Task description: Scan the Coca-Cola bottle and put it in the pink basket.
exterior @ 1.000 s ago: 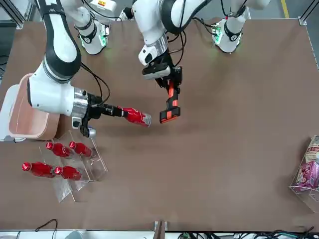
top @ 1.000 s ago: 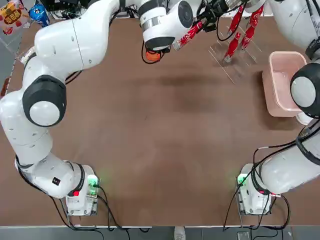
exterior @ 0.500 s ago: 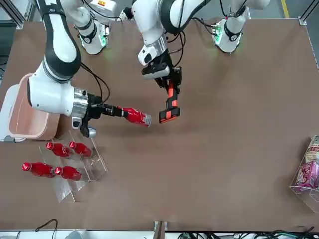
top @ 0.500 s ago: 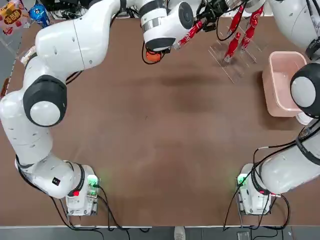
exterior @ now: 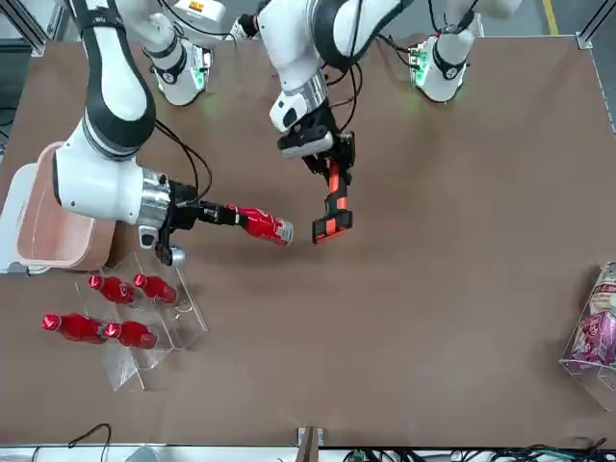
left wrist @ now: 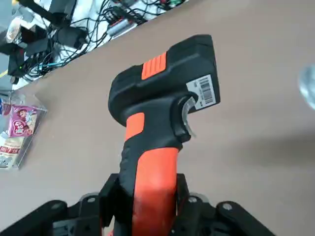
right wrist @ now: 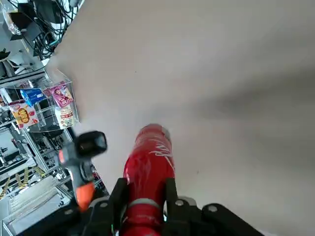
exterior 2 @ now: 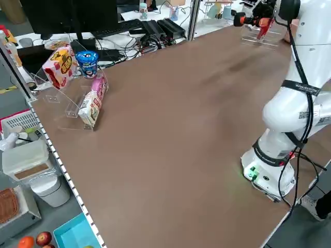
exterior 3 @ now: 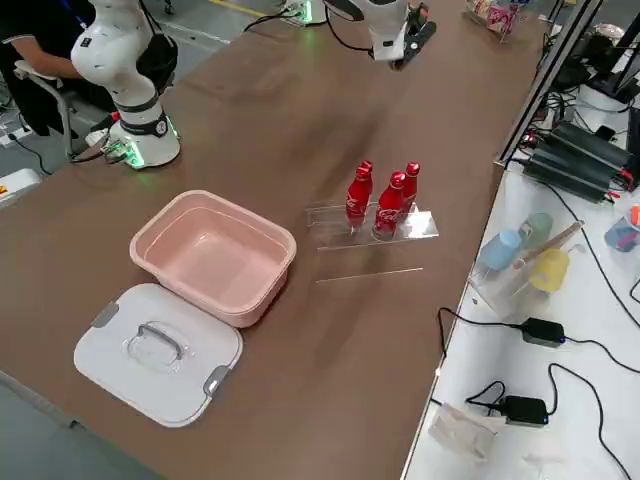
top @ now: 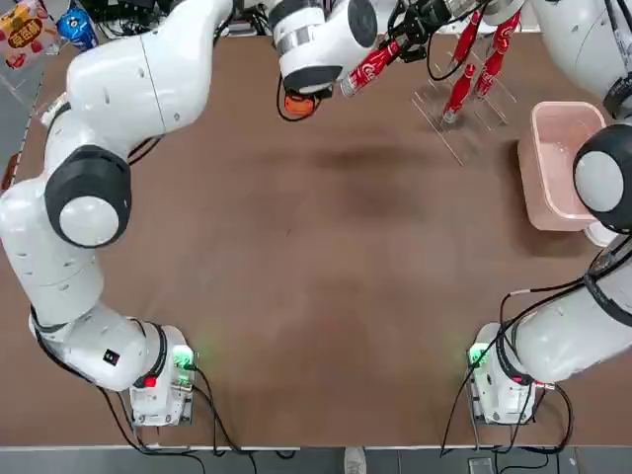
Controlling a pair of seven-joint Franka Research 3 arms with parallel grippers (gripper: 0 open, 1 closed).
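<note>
My right gripper (exterior: 205,214) is shut on the neck end of a red Coca-Cola bottle (exterior: 261,225), which it holds level above the table with its base toward the scanner. The right wrist view shows that bottle (right wrist: 148,164) between the fingers. My left gripper (exterior: 324,160) is shut on the orange handle of a black and orange scanner (exterior: 332,208), whose head hangs just beside the bottle's base. In the left wrist view the scanner (left wrist: 162,118) fills the frame. The pink basket (top: 563,168) stands empty by the table's right edge, also in the right side view (exterior 3: 215,262).
A clear rack with several more red bottles (exterior: 108,308) stands on the far side by the basket. A white lid (exterior 3: 160,350) lies beside the basket. Snack packs in clear stands (exterior 2: 77,77) sit at the far left corner. Cables and devices crowd the bench beyond the table.
My left arm has shifted the scanner slightly away from the bases and toward the table's left. The right arm and the bottle have stayed still.
</note>
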